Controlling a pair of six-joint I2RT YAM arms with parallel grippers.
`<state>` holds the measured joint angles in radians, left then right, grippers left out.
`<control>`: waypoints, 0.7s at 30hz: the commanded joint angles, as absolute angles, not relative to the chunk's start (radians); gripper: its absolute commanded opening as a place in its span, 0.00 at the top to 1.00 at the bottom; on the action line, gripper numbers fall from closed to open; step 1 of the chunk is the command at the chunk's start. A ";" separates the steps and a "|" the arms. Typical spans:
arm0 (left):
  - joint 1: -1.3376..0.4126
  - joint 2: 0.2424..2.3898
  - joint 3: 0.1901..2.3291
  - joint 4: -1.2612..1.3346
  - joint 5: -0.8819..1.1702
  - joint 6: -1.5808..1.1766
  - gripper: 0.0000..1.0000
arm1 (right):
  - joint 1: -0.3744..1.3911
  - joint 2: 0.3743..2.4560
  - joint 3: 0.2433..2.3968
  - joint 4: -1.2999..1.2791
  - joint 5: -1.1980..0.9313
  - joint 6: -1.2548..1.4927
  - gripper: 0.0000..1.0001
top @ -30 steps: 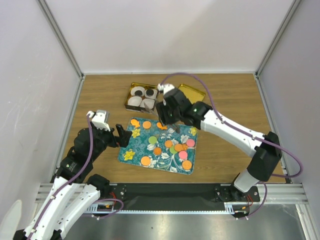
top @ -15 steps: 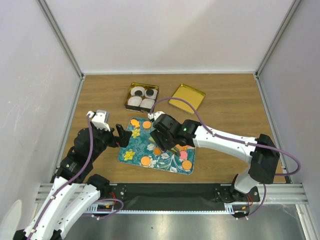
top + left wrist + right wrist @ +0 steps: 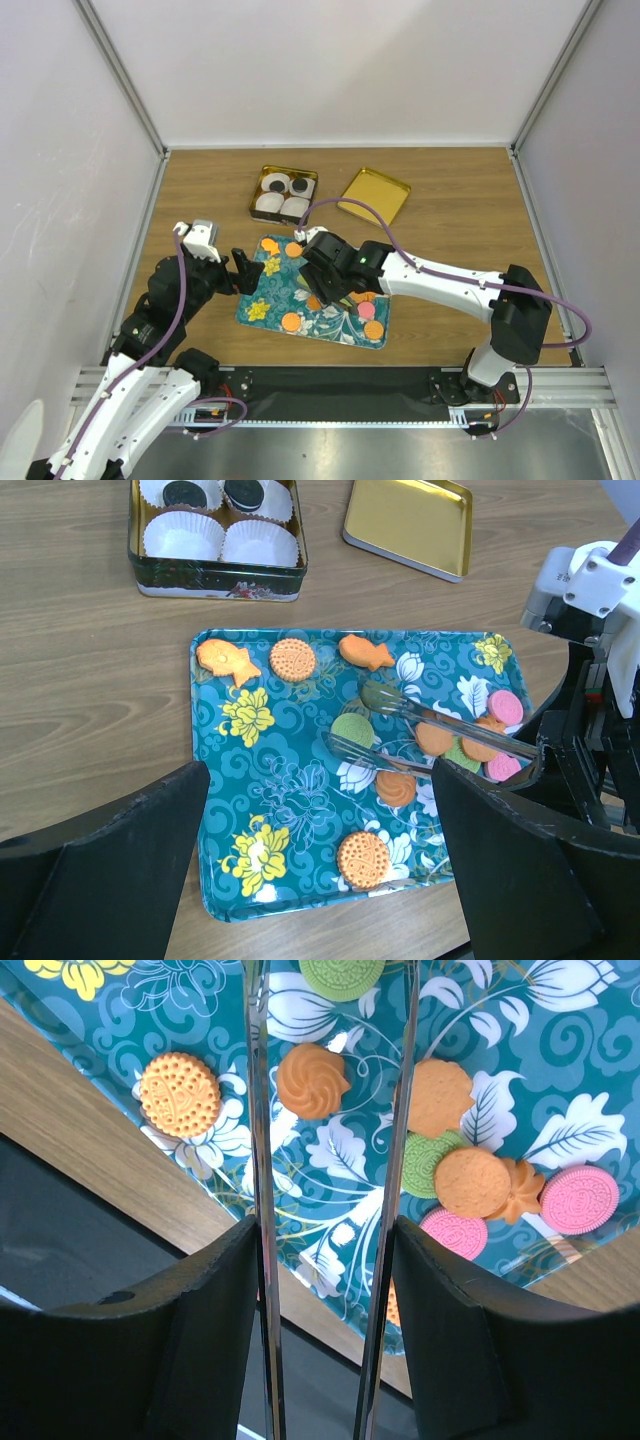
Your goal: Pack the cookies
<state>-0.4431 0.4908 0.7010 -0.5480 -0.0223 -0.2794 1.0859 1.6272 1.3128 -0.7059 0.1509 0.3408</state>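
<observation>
Right wrist view: we see our right claw (image 3: 325, 1260) clenched on a pair of tongs (image 3: 258, 1150). A dark finger (image 3: 200, 1340) presses each metal arm from the outside, and the two arms run forward with a gap between them. The cookies (image 3: 312, 1080) lie directly below this claw on a blue floral tray (image 3: 520, 1020). An orange swirl shows between the tong arms, a green disc (image 3: 343, 975) lies farther ahead toward the tips, and a cluster of orange, green and pink discs sits just right of the right-hand arm. We cannot tell whether the tongs touch any cookie.

From the left wrist, the tong tips stand apart on either side of that green disc. Two orange fish shapes and a round orange disc lie beyond them, at the tray's far edge.

In the top view our left claw (image 3: 245, 270) is released and holds nothing, hovering at the tray's left edge. Beyond both claws stands a tin (image 3: 252, 200) with four white cups (image 3: 268, 203), two of which hold black cookies. A gold lid (image 3: 375, 195) lies flat beside the tin on the wooden table (image 3: 460, 200), well apart from the right claw.
</observation>
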 commanded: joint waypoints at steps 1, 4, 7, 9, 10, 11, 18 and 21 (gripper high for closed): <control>-0.448 0.499 0.701 -0.522 -0.020 -0.270 0.00 | 1.094 1.631 1.309 -0.690 0.167 0.354 0.43; -0.448 0.497 0.700 -0.522 -0.020 -0.270 0.00 | 1.094 1.637 1.302 -0.684 0.161 0.353 0.43; -0.448 0.499 0.701 -0.520 -0.021 -0.270 0.00 | 1.094 1.643 1.302 -0.684 0.156 0.353 0.43; -0.448 0.497 0.701 -0.522 -0.020 -0.270 0.00 | 1.094 1.643 1.302 -0.683 0.156 0.353 0.43; -0.448 0.497 0.700 -0.522 -0.021 -0.270 0.00 | 1.095 1.644 1.301 -0.683 0.153 0.354 0.43; -0.448 0.497 0.699 -0.522 -0.021 -0.270 0.00 | 1.095 1.646 1.301 -0.681 0.155 0.353 0.43; -0.448 0.495 0.699 -0.522 -0.021 -0.270 0.00 | 1.094 1.646 1.299 -0.686 0.152 0.353 0.46; -0.448 0.497 0.701 -0.522 -0.021 -0.268 0.00 | 1.094 1.643 1.304 -0.693 0.153 0.350 0.52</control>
